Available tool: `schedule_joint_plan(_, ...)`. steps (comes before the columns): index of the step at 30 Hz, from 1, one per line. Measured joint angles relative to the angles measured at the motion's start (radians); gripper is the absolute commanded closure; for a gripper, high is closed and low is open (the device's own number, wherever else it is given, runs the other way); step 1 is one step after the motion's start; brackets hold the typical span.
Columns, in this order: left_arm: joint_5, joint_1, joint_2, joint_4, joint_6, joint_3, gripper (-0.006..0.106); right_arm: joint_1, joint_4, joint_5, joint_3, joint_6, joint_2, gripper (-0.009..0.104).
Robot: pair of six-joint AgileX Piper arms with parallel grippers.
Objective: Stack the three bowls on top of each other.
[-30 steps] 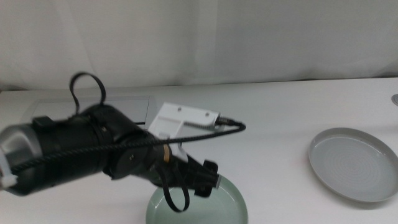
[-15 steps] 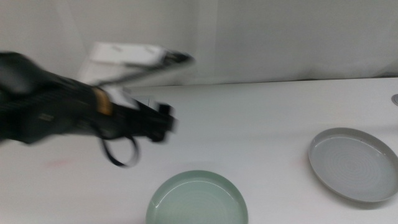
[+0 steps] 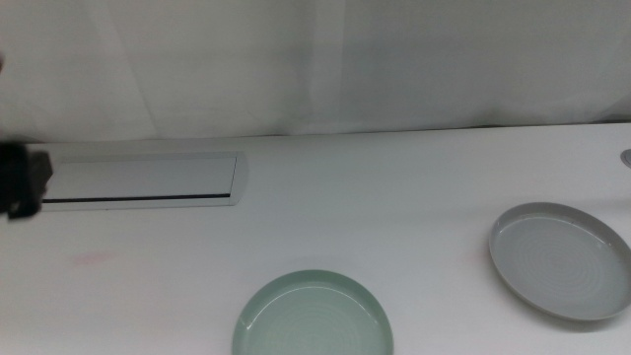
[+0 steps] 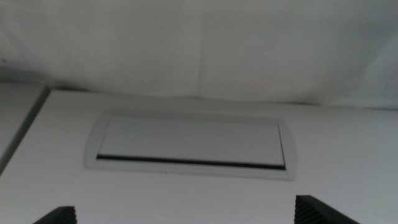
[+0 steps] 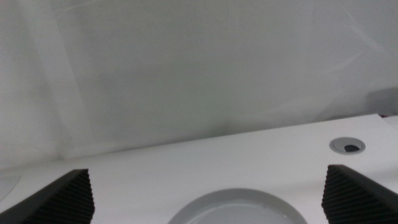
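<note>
A mint-green bowl (image 3: 312,316) sits at the table's front middle, cut off by the picture's lower edge. A grey bowl with concentric rings (image 3: 562,259) lies at the right, and its far rim (image 5: 239,208) shows just ahead of my right gripper (image 5: 211,214). That gripper is open with nothing between its widely spread jaws. My left gripper (image 4: 186,216) is also open and empty, facing the white panel. Only a dark part of the left arm (image 3: 20,182) shows, at the middle view's left edge.
A flat white rectangular panel with a dark slot (image 3: 138,180) (image 4: 193,146) lies at the back left. A round cable hole (image 5: 347,146) is set in the table at the far right. A white curtain closes off the back.
The left arm, which reached over the mint-green bowl a second ago, has risen and pulled back to the left edge. Both bowls stay where they were.
</note>
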Motion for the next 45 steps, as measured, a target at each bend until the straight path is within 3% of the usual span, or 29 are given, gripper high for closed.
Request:
schedule_joint_plan(5, -0.231, 0.01, -0.197, 0.0, 0.034, 0.217, 0.022, 0.0, 0.0, 0.015, -0.022, 0.0, 0.034, -0.008)
schedule_joint_plan(14, -0.484, 0.01, -0.471, -0.003, 0.032, 0.564, 0.087, 0.0, 0.004, 0.114, -0.125, -0.022, 0.049, -0.008)
schedule_joint_plan(24, -0.494, 0.01, -0.493, -0.006, -0.087, 0.761, 0.086, 0.0, 0.006, 0.294, -0.249, -0.081, 0.049, -0.008)
schedule_joint_plan(36, -0.556, 0.01, -0.493, -0.004, -0.053, 0.768, 0.086, 0.0, 0.017, 0.529, -0.394, -0.084, 0.135, -0.008)
schedule_joint_plan(40, -0.558, 0.01, -0.493, -0.004, -0.051, 0.768, 0.086, 0.0, -0.032, 0.639, -0.51, -0.07, 0.26, -0.008)
schedule_joint_plan(45, -0.558, 0.01, -0.493, -0.004, -0.051, 0.768, 0.086, 0.0, -0.188, 0.766, -0.653, 0.045, 0.454, -0.008)
